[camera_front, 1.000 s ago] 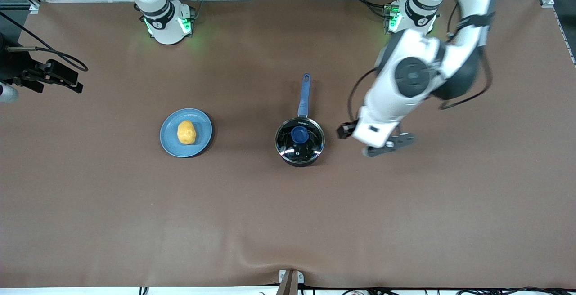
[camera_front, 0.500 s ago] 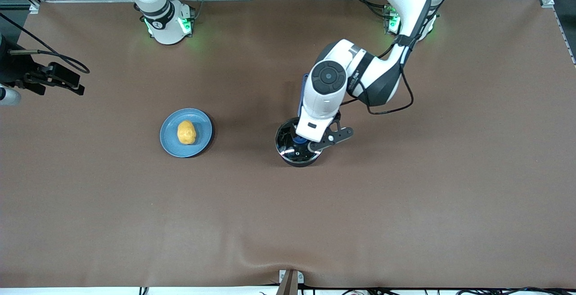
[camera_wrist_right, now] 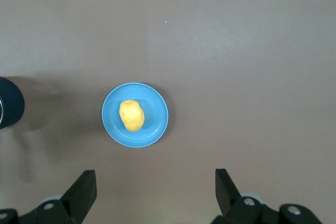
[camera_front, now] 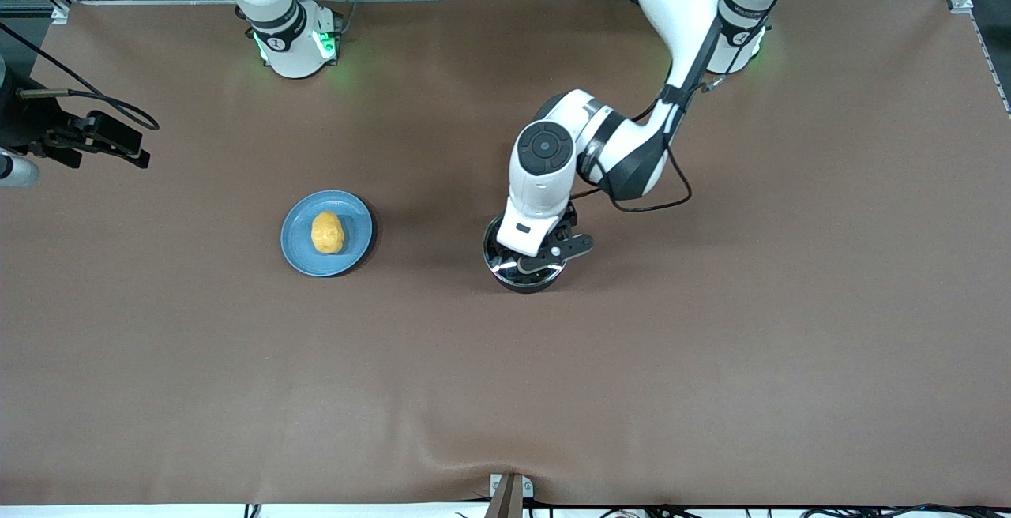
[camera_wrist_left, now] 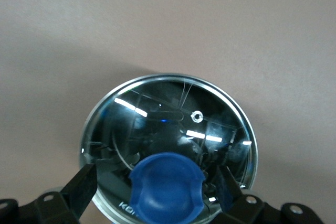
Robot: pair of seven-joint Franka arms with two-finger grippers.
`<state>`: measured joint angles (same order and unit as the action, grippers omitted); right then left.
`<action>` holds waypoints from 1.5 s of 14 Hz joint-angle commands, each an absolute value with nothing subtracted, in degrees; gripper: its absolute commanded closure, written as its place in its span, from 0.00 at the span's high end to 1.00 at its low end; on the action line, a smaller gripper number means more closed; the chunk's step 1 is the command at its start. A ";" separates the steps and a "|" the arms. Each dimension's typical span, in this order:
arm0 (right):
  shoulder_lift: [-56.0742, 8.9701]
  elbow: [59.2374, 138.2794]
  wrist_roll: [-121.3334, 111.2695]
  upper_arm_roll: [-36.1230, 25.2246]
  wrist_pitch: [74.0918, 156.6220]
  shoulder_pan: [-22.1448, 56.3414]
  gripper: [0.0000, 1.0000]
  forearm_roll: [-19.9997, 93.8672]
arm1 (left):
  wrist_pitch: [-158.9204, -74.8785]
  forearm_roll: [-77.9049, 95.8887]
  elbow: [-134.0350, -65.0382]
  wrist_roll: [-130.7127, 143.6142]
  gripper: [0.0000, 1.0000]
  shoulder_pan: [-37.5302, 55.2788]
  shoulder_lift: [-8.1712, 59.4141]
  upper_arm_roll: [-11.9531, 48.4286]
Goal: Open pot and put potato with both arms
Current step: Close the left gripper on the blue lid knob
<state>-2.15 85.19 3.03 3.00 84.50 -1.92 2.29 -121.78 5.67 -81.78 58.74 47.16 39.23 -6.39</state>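
The black pot (camera_front: 512, 275) stands mid-table with its glass lid (camera_wrist_left: 157, 114) on; my left arm hides its blue handle. My left gripper (camera_front: 531, 254) is right over the lid, open, with its fingers (camera_wrist_left: 79, 184) on either side of the blue knob (camera_wrist_left: 166, 187) and not closed on it. The yellow-orange potato (camera_front: 327, 232) lies on a light-blue plate (camera_front: 300, 253) toward the right arm's end. My right gripper (camera_wrist_right: 153, 182) is open and empty, high over the table beside the plate (camera_wrist_right: 155, 124) and potato (camera_wrist_right: 131, 115). The pot's edge (camera_wrist_right: 8, 109) shows there too.
Brown table cover all round. A black device with cables (camera_front: 95, 135) hangs at the table's edge on the right arm's end. Both arm bases (camera_front: 292, 44) stand along the edge farthest from the front camera.
My left arm has swung from beside the pot to over it, and its open gripper now straddles the lid's knob. The potato, plate and pot have not moved.
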 commanded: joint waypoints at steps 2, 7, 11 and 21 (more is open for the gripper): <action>-2.28 84.81 2.90 3.34 84.55 -2.37 1.00 3.25 | -122.60 4.39 -79.98 60.21 1.00 48.25 40.25 -7.12; -2.29 84.82 2.90 3.34 84.82 -2.37 1.00 3.25 | -122.96 4.22 -80.16 60.12 1.00 48.69 41.22 -7.03; -2.29 84.90 2.90 3.34 84.90 -2.37 1.00 3.25 | -122.96 4.22 -80.24 60.12 1.00 49.39 41.84 -6.94; -2.37 84.73 2.99 3.43 85.08 -2.37 1.00 3.34 | -122.09 4.22 -80.24 59.33 0.23 48.87 40.70 -7.21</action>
